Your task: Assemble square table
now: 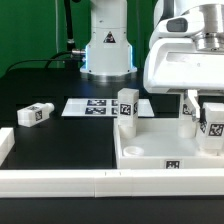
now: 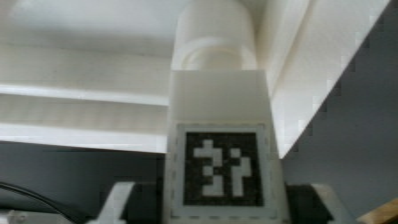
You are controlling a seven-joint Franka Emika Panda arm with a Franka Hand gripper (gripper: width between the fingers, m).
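**Gripper clamping a leg post over the right side of the square panel**

Exterior view: the square panel [image 1: 150, 150] is lying flat on the black table [image 1: 60, 135], near and to the exterior view's right, with its raised rim up. The gripper [image 1: 207, 108] is hanging over the panel's right side, holding a tagged leg post [image 1: 213, 125] upright. Can't tell here whether the post's lower end is touching the panel. A second leg post [image 1: 127, 106] is standing upright at the panel's far left corner. A third leg post [image 1: 33, 115] is lying on its side on the table, well apart, on the left. The marker board [image 1: 92, 106] is lying flat between that loose post and the panel, on the far side. White border rails [image 1: 60, 182] are running along the near edge and the left edge of the table. The robot base [image 1: 107, 50] is sitting at the far side, in the centre.

Wrist view: the gripper [image 2: 222, 207] is clamping the held leg post [image 2: 222, 110], and the fingers [image 2: 128, 205] are pressing on both sides of its tagged end. The jaws are closed on the post. The post's rounded end is pointing at white panel surfaces [image 2: 80, 120]. Whether they are touching is unclear.
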